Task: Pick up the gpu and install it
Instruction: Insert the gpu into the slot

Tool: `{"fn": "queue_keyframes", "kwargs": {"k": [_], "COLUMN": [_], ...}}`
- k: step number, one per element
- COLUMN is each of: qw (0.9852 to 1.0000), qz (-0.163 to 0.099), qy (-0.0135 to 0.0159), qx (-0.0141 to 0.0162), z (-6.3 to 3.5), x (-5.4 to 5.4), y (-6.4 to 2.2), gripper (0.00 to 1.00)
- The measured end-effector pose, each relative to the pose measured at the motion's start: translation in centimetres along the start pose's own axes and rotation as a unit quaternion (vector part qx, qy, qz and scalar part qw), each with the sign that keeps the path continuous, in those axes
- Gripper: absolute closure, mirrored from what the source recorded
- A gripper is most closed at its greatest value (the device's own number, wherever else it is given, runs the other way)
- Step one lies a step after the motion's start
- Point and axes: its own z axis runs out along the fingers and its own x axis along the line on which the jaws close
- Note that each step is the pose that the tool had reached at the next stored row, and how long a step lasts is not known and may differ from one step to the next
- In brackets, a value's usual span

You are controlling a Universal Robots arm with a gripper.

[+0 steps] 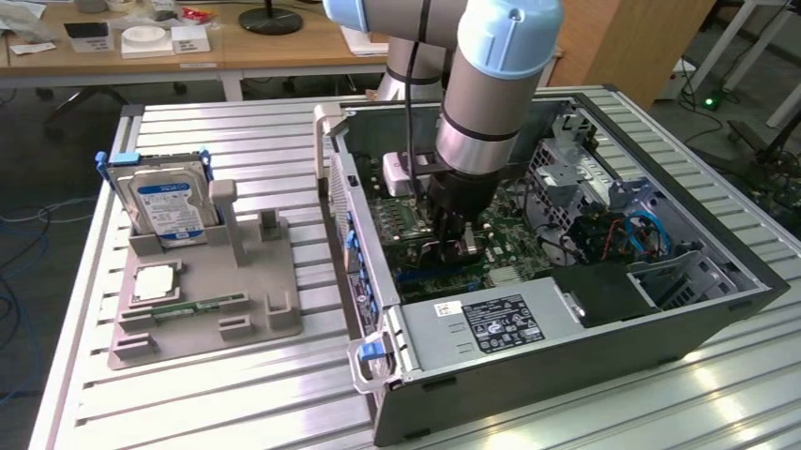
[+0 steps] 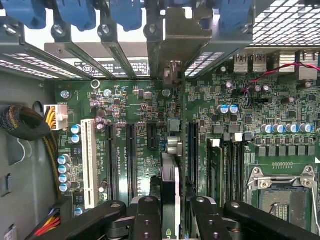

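Note:
Inside the open computer case (image 1: 701,309) my gripper (image 1: 451,246) hangs low over the green motherboard (image 2: 130,110). The wrist view has the gripper (image 2: 172,207) shut on the gpu (image 2: 170,180), a thin dark card seen edge-on between the black fingers (image 2: 146,215). The card runs from the fingers toward the case's rear wall, where its metal bracket (image 2: 175,35) stands among the slot openings. It lies in line with the gap between the black expansion slots (image 2: 131,155) and another long slot (image 2: 192,150). Whether its lower edge touches a slot I cannot tell.
Memory slots (image 2: 225,165) and the CPU socket (image 2: 282,200) lie beside the card. A cable bundle (image 2: 25,125) runs along the case wall. Outside, a grey fixture (image 1: 201,319) holds a hard drive (image 1: 169,206) and a green memory stick (image 1: 201,306). The power supply (image 1: 494,323) sits at the case's near end.

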Motion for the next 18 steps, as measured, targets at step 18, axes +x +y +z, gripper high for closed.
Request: {"fn": "queue_keyframes", "kwargs": {"k": [18], "qw": [1.0], "qz": [0.0], "qy": [-0.0003], "qx": [-0.0001], "z": [0.46], "x": [0.02], "y": [0.0], "gripper": [0.73]}}
